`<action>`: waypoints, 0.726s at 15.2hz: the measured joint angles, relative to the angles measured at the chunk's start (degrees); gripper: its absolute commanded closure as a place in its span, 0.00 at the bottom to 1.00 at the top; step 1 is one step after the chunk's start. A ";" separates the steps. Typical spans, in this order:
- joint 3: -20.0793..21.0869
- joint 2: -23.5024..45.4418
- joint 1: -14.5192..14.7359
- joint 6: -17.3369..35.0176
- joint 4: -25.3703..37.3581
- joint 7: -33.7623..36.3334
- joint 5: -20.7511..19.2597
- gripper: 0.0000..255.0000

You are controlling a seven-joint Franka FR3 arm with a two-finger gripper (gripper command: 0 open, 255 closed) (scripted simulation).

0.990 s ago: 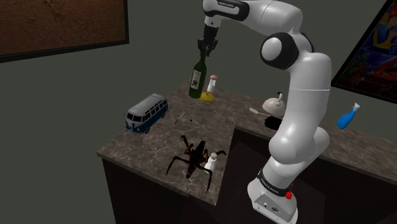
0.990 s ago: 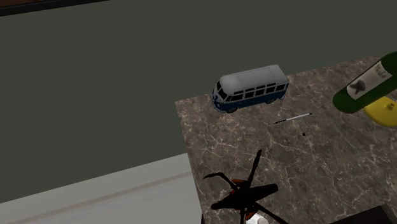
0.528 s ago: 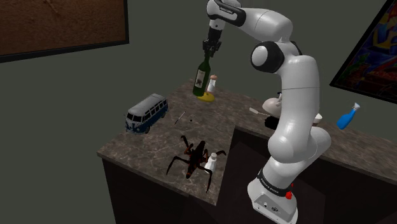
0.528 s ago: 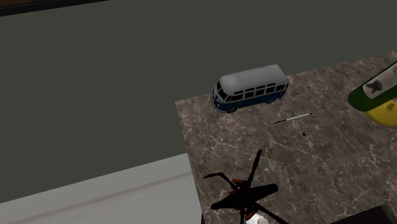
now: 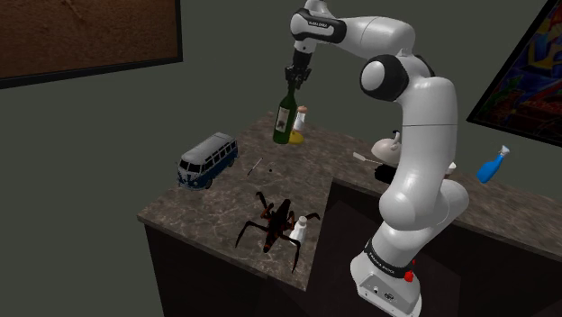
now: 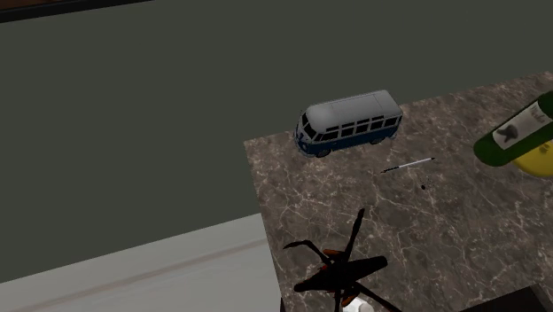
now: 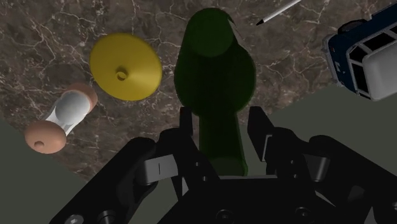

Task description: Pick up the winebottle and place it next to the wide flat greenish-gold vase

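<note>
All-black two-finger gripper (image 7: pixel 219 137) clamped on the neck of the dark green, pale-labelled wine bottle (image 5: pixel 285 117) — bottle hanging neck-up just beside the flat round yellow vase (image 7: pixel 124 67), over the brown veined counter (image 5: pixel 225 203) bearing that vase.

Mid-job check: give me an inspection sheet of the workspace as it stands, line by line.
Surface: dark marble counter.
Job's things: green wine bottle upright, held by its neck, close beside the flat yellow vase; whether its base touches the counter cannot be told.
Clutter: blue toy van, thin pen, dark spider figure, white shaker, white spool with tan ends, blue spray bottle.
Grippers: black gripper shut on the bottle's neck.
Cables: nothing seen.
Surroundings: grey-green walls, brown framed picture, colourful picture.
</note>
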 measured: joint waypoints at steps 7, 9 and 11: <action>0.00 -1.52 -0.20 6.48 -7.98 0.12 0.04 1.00; 0.00 -1.85 -0.23 8.13 -9.98 0.18 0.04 1.00; 0.00 -2.12 -0.26 9.74 -11.85 0.22 0.04 1.00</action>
